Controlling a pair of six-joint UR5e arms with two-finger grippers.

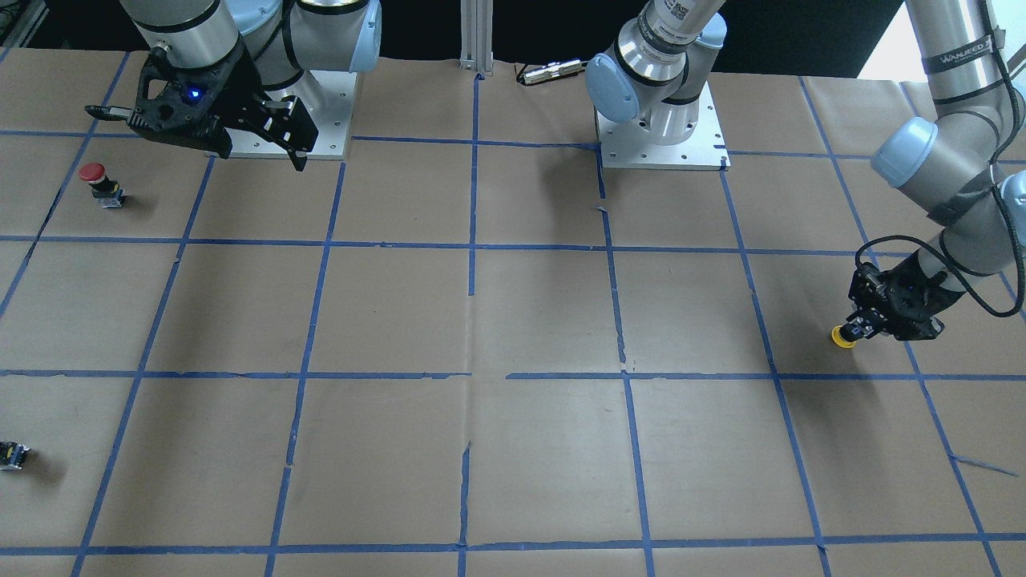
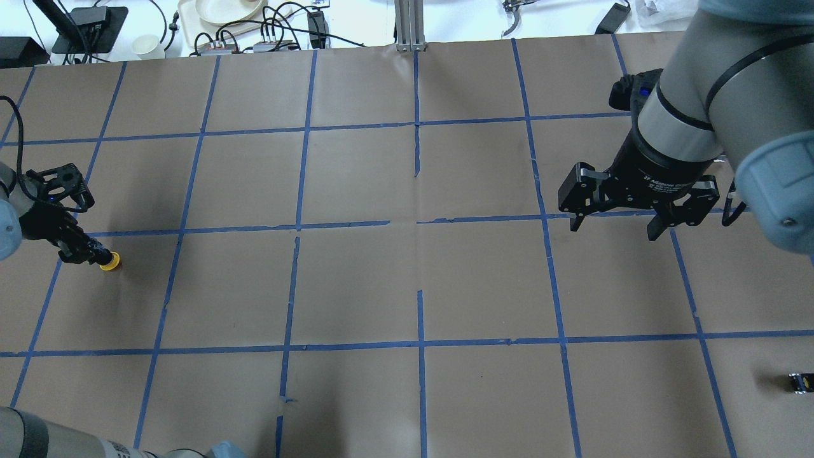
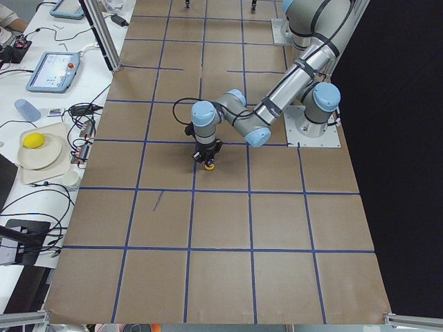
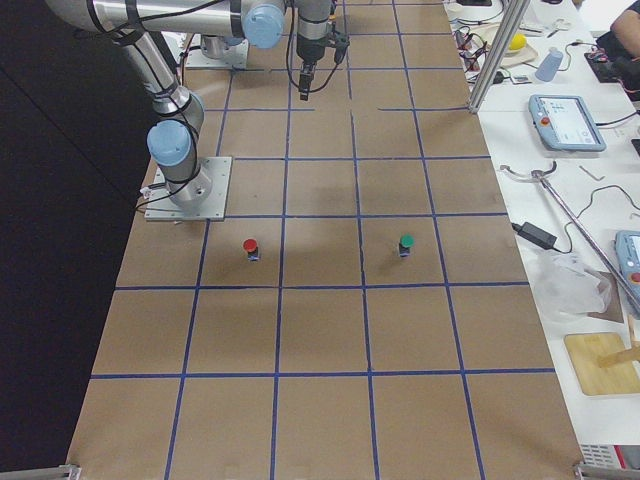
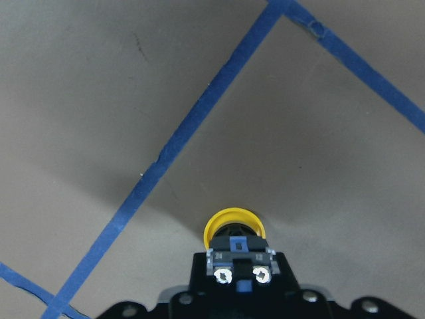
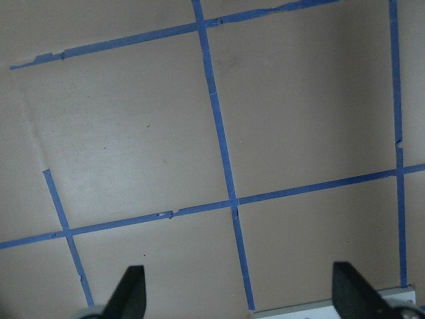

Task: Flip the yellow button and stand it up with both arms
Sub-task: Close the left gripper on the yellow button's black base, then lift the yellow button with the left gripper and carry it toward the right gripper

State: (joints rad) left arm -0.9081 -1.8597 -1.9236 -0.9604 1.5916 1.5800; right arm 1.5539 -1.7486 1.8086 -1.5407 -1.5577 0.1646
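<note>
The yellow button has its black and grey body clamped in my left gripper, near the table's left end. The yellow cap points away from the gripper, down toward the paper. The overhead view shows the cap just past the left gripper. In the left wrist view the cap sits low over the paper; I cannot tell whether it touches. My right gripper is open and empty, held high over the right side, its fingers spread wide.
A red-capped button stands near the right arm's base. A green-capped button stands further out. Blue tape lines grid the brown paper.
</note>
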